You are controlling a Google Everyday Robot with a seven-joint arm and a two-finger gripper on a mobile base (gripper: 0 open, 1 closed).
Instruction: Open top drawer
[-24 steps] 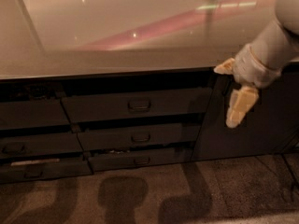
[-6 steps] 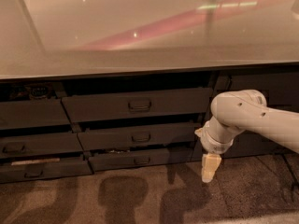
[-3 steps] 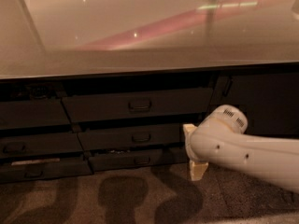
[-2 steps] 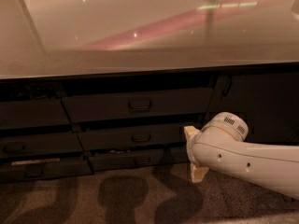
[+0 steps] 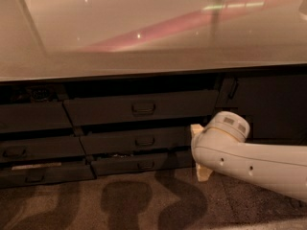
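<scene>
The top drawer [image 5: 105, 110] sits just under the table [image 5: 144, 37] edge, heading a stack of three. It looks shut, with one small handle [image 5: 143, 108] at its middle. Below it lie two narrower drawers [image 5: 120, 143], and left of it is another stack of three [image 5: 29, 147]. To its right is one cabinet door [image 5: 268, 104].

The single pincer [image 5: 202, 172] hangs below the top drawer's right end, near the floor [image 5: 72, 205] and apart from the drawer. The white arm [image 5: 240, 157] covers most of it, but it is spread open.

Eight seconds ago the pincer hung higher, in front of the cabinet door. Two seconds ago it was low and in almost the same place as now. The drawer has not moved.
</scene>
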